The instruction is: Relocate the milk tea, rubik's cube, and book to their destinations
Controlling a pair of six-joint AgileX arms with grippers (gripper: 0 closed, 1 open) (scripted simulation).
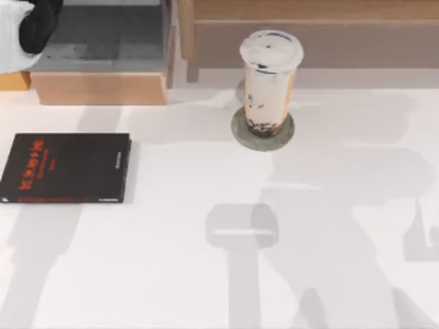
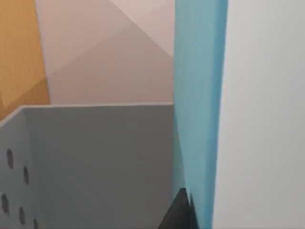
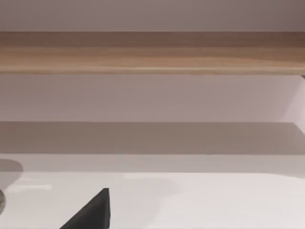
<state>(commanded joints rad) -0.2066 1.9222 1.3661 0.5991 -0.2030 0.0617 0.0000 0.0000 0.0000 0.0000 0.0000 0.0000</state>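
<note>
The milk tea point(image 1: 269, 79) stands upright on a round grey coaster point(image 1: 241, 136) at the back middle of the table. My left gripper point(image 1: 39, 25) is at the back left corner, above the grey-floored wooden box point(image 1: 103, 88). In the left wrist view it is shut on the book point(image 2: 198, 105), which stands on edge with its teal cover beside a dark fingertip point(image 2: 178, 214) and its pale side point(image 2: 262, 119) beyond. A grey wall with holes point(image 2: 95, 167) stands next to the book. The rubik's cube is out of view. My right gripper point(image 3: 90, 212) hangs low over the table, facing the shelf.
A black book with red lettering point(image 1: 65, 168) lies flat at the left. A long wooden shelf point(image 1: 309, 27) runs along the back, and the right wrist view faces its board point(image 3: 152, 52). Arm shadows fall across the white tabletop point(image 1: 329, 274).
</note>
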